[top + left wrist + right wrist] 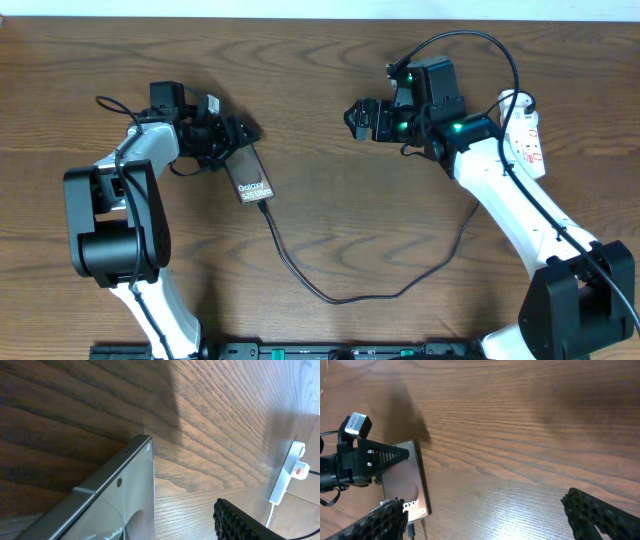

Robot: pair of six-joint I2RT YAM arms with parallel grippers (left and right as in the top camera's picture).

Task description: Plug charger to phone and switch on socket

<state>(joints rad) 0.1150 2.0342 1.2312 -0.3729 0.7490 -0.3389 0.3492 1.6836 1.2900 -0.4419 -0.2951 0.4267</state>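
The phone (pixel 250 178) is tilted at the left, its top end raised off the table, its "Galaxy" lettering facing up. The charger (pixel 340 297), a thin black cable, runs from the phone's lower end in a loop towards the right, and its connector tip (pixel 264 208) sits at the phone's port. My left gripper (pixel 228 135) straddles the phone's top end. In the left wrist view the phone (pixel 115 510) fills the lower left, and my right finger (pixel 240 522) stands apart from its edge. My right gripper (pixel 358 118) is open and empty over mid-table. The socket (pixel 527 135) lies at the far right.
The right wrist view shows the phone (pixel 402 480), the left gripper on its top end, and my open right jaws (pixel 490 517) over bare wood. The socket (pixel 286 472) with its white cord also shows in the left wrist view. The right arm lies beside the socket.
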